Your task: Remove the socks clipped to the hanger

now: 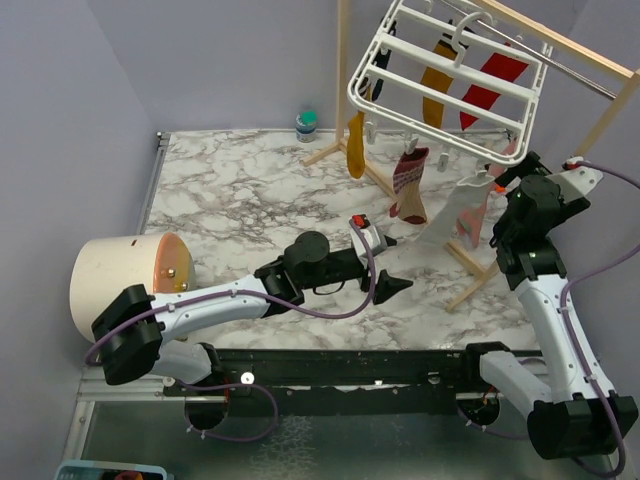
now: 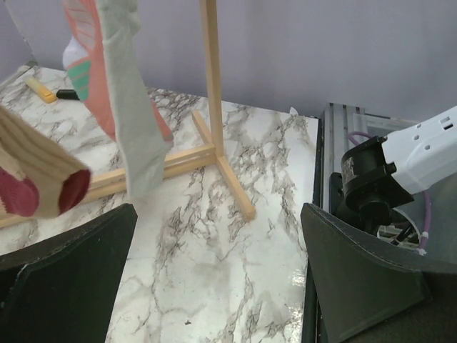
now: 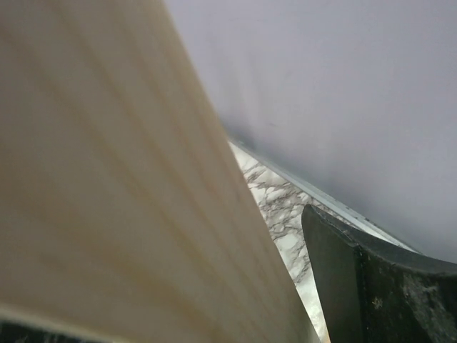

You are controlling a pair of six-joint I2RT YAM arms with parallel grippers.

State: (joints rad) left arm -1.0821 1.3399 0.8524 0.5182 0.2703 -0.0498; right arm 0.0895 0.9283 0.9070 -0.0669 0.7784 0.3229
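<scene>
The white grid hanger (image 1: 445, 75) hangs tilted from the wooden rack at the back right. Clipped socks dangle under it: mustard yellow (image 1: 356, 150), red (image 1: 490, 80), maroon-and-white striped (image 1: 410, 185), pale grey (image 1: 450, 215) and pink (image 1: 480, 215). My left gripper (image 1: 392, 265) is open, high over the marble, just left of and below the hanging socks. In the left wrist view the grey sock (image 2: 132, 121) and the pink-and-teal sock (image 2: 89, 64) hang ahead of its empty jaws (image 2: 214, 250). My right gripper (image 1: 510, 175) is raised beside the pink sock, open. Blurred wood fills its wrist view, and only one finger (image 3: 378, 286) shows.
The light wooden rack stand (image 1: 600, 120) has feet on the table (image 2: 228, 179). A cream round bin (image 1: 125, 280) lies on its side at the left. A small teal-lidded jar (image 1: 307, 123) stands by the back wall. The right arm's base (image 2: 378, 179) sits beyond the table edge.
</scene>
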